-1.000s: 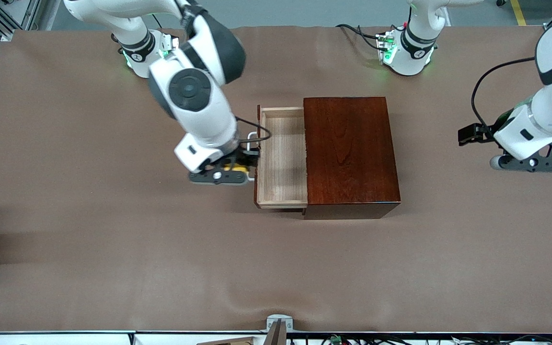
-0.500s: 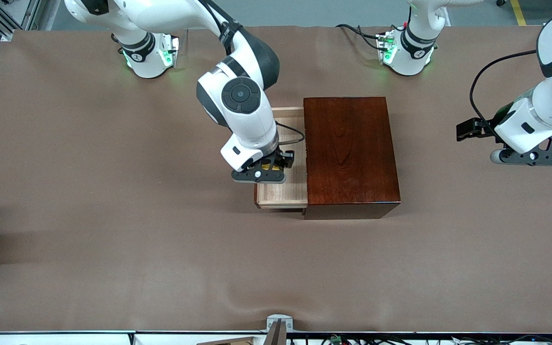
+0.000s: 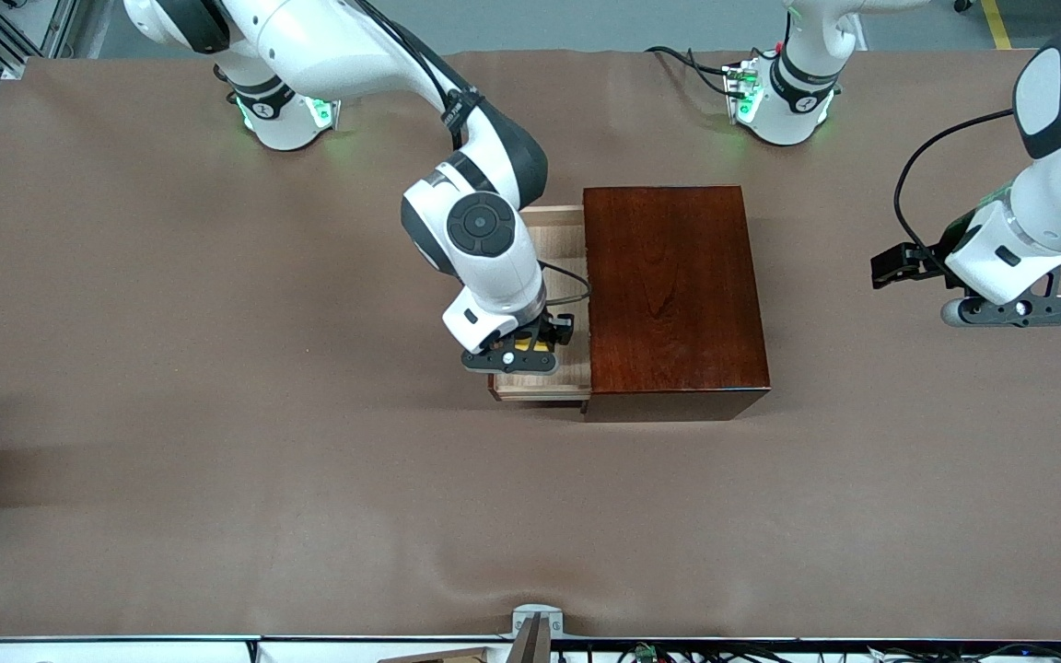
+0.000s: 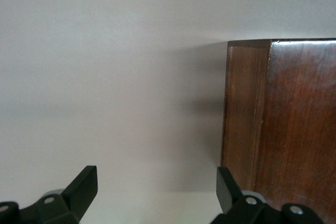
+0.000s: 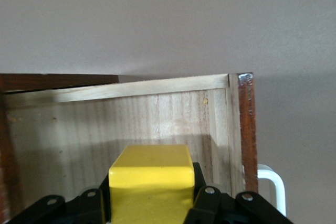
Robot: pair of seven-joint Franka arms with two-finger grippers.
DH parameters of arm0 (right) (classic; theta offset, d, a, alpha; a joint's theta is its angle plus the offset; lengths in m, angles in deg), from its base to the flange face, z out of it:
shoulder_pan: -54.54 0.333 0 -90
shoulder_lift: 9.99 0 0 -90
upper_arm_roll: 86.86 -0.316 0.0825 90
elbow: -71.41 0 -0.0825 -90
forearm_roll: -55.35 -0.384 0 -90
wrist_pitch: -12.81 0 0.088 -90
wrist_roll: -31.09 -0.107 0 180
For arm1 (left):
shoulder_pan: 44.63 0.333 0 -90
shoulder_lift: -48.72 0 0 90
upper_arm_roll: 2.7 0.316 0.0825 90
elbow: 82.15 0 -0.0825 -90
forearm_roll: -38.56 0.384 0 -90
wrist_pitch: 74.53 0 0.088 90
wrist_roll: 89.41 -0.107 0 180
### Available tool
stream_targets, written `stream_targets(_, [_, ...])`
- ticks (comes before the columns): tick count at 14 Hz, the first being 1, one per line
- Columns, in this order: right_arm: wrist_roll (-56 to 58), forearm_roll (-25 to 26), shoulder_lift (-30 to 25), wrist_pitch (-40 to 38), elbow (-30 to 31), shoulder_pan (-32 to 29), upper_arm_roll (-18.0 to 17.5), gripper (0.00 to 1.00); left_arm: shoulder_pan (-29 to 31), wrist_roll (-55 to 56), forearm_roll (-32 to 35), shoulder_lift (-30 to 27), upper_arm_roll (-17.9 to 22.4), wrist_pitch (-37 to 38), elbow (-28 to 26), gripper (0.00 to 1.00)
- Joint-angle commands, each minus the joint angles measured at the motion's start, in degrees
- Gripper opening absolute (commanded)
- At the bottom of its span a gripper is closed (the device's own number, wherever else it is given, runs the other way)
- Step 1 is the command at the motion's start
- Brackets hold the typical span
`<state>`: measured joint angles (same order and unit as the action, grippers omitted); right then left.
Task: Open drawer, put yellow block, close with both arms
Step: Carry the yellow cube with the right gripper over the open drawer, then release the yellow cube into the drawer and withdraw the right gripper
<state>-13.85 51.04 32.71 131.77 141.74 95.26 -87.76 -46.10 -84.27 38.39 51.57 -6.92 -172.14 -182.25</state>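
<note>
Two black fingers of the right gripper are clamped on the yellow block, which hangs directly above the pale floor of the open drawer, over the tray's end nearer the front camera, so the release looks like a short straight drop. Outward, the drawer juts from the wooden box toward the right arm's end of the table. Well apart toward the left arm's table edge, the left gripper waits above bare cloth, fingers spread and empty.
</note>
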Motion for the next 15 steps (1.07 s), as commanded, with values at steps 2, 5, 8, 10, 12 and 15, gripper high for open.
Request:
stream_targets(2, [-1.2, -1.58, 0.98, -0.13, -1.24, 1.03, 0.73, 0.0, 0.24, 0.93, -0.8, -2.76, -0.18, -1.01, 2.61, 1.0])
stream_targets(5, [-1.2, -4.47, 0.9, -0.3, -0.8, 1.03, 0.73, 1.0, 0.15, 0.66, -0.8, -2.58, -0.18, -0.57, 4.48, 1.0])
stream_targets(8, [-3.04, -5.27, -0.33, -1.09, -1.15, 1.12, 0.73, 1.0, -0.2, 0.66, -0.8, -2.41, -0.18, -0.39, 4.39, 1.0])
stream_targets(10, [-3.22, -5.19, -1.04, -5.98, -1.85, 0.6, 0.55, 1.0, -0.29, 0.75, -0.8, -2.32, -0.27, -0.39, 4.31, 1.0])
stream_targets(12, [-3.13, -5.1, -2.7, -11.35, -5.36, 0.16, 0.99, 1.0, -0.29, 0.92, -0.8, -2.15, -0.18, 0.83, 4.04, 1.0])
stream_targets(15, [-2.96, -5.36, -8.66, -16.37, -5.64, -2.47, 0.82, 1.0, -0.37, 4.16, -0.8, -1.8, -0.27, 1.45, 4.04, 1.0])
